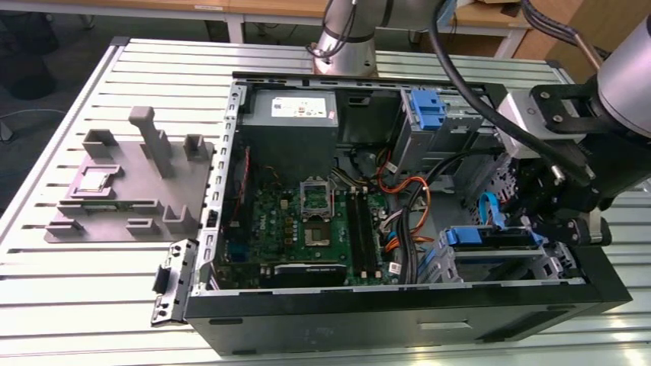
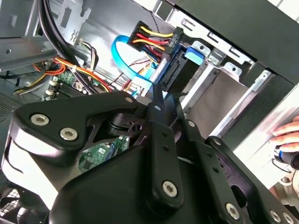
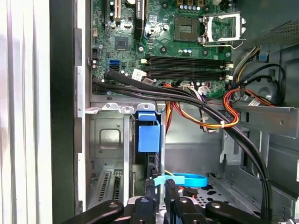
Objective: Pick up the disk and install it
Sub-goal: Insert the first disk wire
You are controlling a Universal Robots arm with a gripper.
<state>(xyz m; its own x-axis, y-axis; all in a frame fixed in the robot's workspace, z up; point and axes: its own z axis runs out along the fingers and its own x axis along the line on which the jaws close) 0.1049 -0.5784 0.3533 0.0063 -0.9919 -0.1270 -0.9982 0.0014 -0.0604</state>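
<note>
The disk point(image 1: 495, 238) sits on edge in the drive cage at the front corner of the open computer case point(image 1: 407, 305), toward the exterior view's right; its blue carrier frame point(image 3: 148, 135) shows in the first wrist view, standing in the bay slot with the gripper point(image 3: 159, 193) directly at its near edge; the two fingertips stand close together either side of the thin edge of the drive, and they seem pinched on it, though the contact itself is partly hidden; in the second wrist view the gripper's black linkage point(image 2: 154, 154) points at the disk's connector end, where a blue data cable point(image 2: 124, 58) and a plug of red, yellow and black power wires point(image 2: 152, 35) meet it. I judge the disk to be stiff, fairly heavy for its size and sensitive to knocks; the metal faces are smooth and could slip, so the plastic frame edges look like the safer hold, clear of the connectors; the frame may flex slightly. A white sticker on the grey power supply point(image 1: 293, 107) carries print too small to read; nothing on the disk itself is legible here.
</note>
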